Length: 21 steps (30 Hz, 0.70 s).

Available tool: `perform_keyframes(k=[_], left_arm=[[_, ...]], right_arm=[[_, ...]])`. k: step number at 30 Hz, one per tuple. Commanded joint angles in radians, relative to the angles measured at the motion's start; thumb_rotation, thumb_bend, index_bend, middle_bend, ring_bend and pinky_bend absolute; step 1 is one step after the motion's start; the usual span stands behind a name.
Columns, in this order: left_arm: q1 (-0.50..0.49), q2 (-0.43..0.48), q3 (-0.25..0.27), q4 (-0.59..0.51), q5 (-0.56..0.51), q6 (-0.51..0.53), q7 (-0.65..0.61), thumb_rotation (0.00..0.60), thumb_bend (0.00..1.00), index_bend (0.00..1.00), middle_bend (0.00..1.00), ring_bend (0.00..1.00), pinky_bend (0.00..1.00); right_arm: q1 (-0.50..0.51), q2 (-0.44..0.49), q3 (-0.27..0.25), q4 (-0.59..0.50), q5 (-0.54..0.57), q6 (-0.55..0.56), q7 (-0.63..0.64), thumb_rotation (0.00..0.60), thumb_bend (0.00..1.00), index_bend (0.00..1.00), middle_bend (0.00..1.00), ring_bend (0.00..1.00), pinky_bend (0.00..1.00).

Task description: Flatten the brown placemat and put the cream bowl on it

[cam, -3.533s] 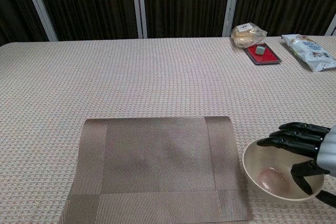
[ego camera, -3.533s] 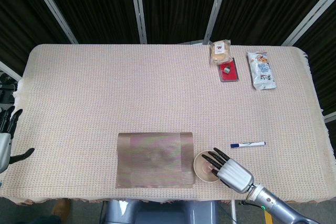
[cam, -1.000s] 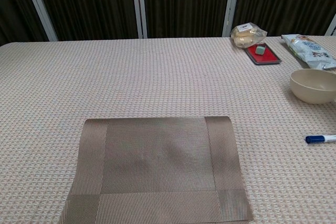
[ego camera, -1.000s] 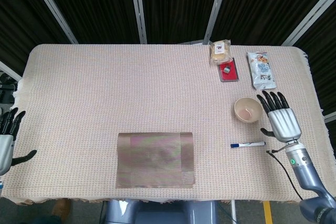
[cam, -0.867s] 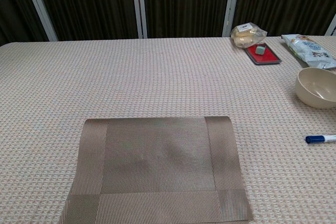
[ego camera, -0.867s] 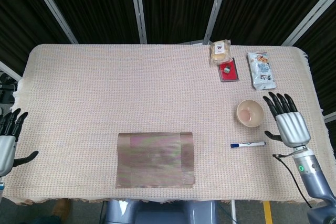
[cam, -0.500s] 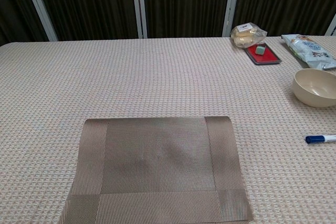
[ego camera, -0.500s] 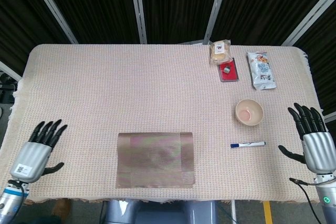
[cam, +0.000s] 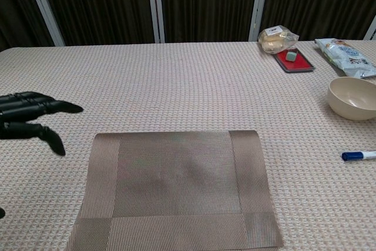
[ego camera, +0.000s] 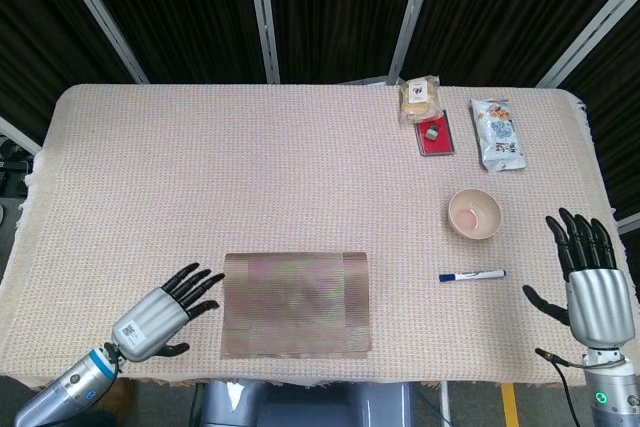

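- Left hand (ego camera: 160,317): positioned over the tablecloth (ego camera: 250,177) near the front edge, just beside the left edge of the brown placemat (ego camera: 296,304). Fingers are extended and spread, pointing toward the placemat, holding nothing. In the chest view the dark fingertips (cam: 35,110) enter from the left, short of the mat's corner.
- Brown placemat: lies flat on the tablecloth at front centre, long side parallel to the front edge. Nothing rests on it.
- Blue-capped marker (ego camera: 471,274): lies on the tablecloth, right of the placemat, roughly parallel to the front edge.
- Cream bowl (ego camera: 474,214): stands upright on the tablecloth, behind the marker and well apart from the placemat. A pinkish patch shows on its inner bottom.
- Red tray (ego camera: 434,136): far right rear, with a small grey-green block on it. A wrapped bread packet (ego camera: 421,97) lies directly behind it.
- White snack packet (ego camera: 496,133): lies just right of the red tray.
- Right hand (ego camera: 590,282): at the right front edge of the table, right of the marker and apart from the bowl. Fingers are extended and spread wide, pointing away from the robot, holding nothing. Not visible in the chest view.
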Motion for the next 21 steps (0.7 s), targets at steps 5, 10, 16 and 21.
perform_keyframes(k=[5,10,16,21], left_arm=[[-0.04,-0.166,0.059,0.228,0.069,0.018,-0.123,0.6,0.0,0.49,0.0,0.0,0.0],[-0.033,-0.236,0.076,0.341,0.078,0.051,-0.142,0.6,0.0,0.5,0.0,0.0,0.0],[-0.038,-0.288,0.08,0.412,0.08,0.085,-0.157,0.6,0.0,0.5,0.0,0.0,0.0],[-0.056,-0.317,0.067,0.413,0.065,0.073,-0.15,0.6,0.0,0.5,0.0,0.0,0.0]], right_arm=[[-0.003,-0.008,0.009,-0.001,0.01,-0.025,0.005,0.6,0.0,0.0,0.0,0.0,0.0],[-0.003,-0.013,0.015,0.003,0.012,-0.038,0.002,0.6,0.0,0.0,0.0,0.0,0.0],[-0.003,-0.013,0.024,0.01,0.017,-0.048,0.005,0.6,0.0,0.0,0.0,0.0,0.0],[-0.003,-0.012,0.032,0.017,0.025,-0.053,0.013,0.6,0.0,0.0,0.0,0.0,0.0]])
